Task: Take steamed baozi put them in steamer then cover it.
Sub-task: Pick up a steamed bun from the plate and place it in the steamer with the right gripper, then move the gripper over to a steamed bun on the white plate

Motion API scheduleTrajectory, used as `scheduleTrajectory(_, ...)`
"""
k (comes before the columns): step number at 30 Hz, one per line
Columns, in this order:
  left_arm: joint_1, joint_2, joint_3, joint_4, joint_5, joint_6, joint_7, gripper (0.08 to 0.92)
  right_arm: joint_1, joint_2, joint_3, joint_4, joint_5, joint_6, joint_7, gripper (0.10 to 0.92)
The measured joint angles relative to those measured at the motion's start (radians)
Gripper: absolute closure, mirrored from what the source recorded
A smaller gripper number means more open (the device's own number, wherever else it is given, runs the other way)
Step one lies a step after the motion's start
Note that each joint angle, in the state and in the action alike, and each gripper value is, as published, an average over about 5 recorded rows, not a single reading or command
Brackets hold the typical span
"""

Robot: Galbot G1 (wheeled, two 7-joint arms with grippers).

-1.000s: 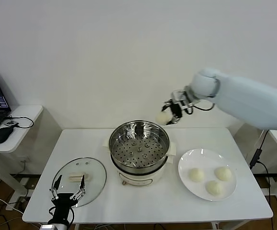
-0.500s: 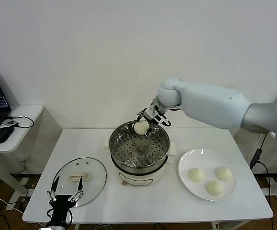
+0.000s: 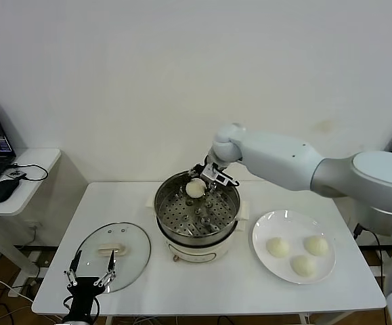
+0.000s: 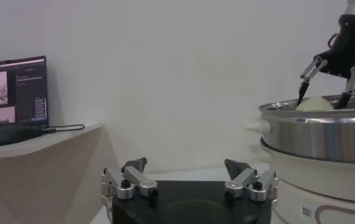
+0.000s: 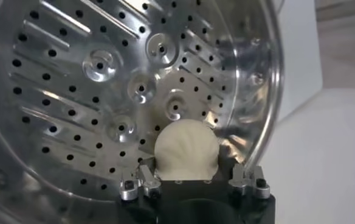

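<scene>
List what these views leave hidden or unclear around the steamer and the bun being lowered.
- Head view: whether the bun touches the steamer floor; the right gripper partly covers it.
- Left wrist view: the steamer's inside, hidden by its wall; only the bun's top shows.
- Right wrist view: the bun's underside, behind the gripper body.
- Left wrist view: the lid, below the frame edge.
- Left wrist view: laptop screen text, too small.

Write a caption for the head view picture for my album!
Right claw lowers a bun into the steamer, three buns wait on the plate.
</scene>
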Motion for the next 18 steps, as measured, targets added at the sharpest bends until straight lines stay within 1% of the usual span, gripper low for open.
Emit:
scheduleTrajectory(3,0.001,0.0,0.0,0.0,0.001,-0.003,0.0,0.177,-0.004,0.003,0.0,-0.011,-0.013,0.012,0.008,0.332)
scheduleTrajectory(8,0.006,-0.004,0.0,-0.002,0.003,-0.007,-0.001,0.177,0.004,-0.002,-0.008,-0.006,-0.007,0.015,0.01,0.221)
scheduleTrajectory(13,0.014,-0.01,0.002,-0.011,0.008,-0.01,-0.003,0.177,0.047,-0.027,-0.027,0.045,0.065,-0.028,-0.005,0.203)
scheduleTrajectory(18,0.018,-0.012,0.0,-0.016,0.01,-0.011,-0.003,0.177,0.124,-0.086,-0.049,0.15,0.202,-0.151,-0.037,0.202)
